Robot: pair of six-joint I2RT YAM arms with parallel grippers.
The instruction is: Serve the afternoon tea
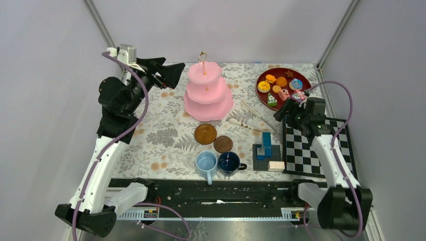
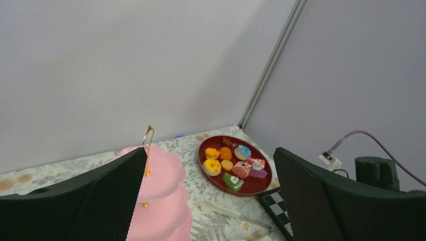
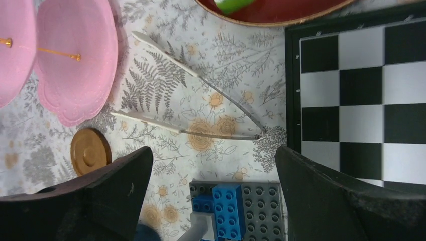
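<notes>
Top external view first: both arms hang over the table and neither one has anything in its grip. The left gripper (image 1: pixel 168 70) is up at the far left, aimed at the pink three-tier stand (image 1: pixel 208 95). It's near the top tier, but I can't see any contact. On the left wrist cam its black fingers (image 2: pixel 100 201) are spread wide apart, and between them you see the stand's gold loop and the table farther off.

The right gripper (image 1: pixel 292 106) sits raised at the near edge of the red plate (image 1: pixel 261 76), where all the toy pastries (image 1: pixel 281 88) are piled together. It's just as wide open. The right wrist cam looks straight down between the fingers onto the floral cloth (image 3: pixel 166 80) and the white-handled tongs (image 3: pixel 145 123) lying flat on it, so it's hovering, not touching.

Where the rest is:
- the two brown saucers (image 1: pixel 205 133) are side by side in the middle, in front of the stand
- the light-blue mug (image 1: pixel 206 163) and the dark-blue mug (image 1: pixel 229 163) stand upright right next to each other, nearer the arm bases
- the blue block stack (image 1: pixel 265 145) is to the right of the mugs, up against the chequered board (image 1: pixel 299 150)
</notes>
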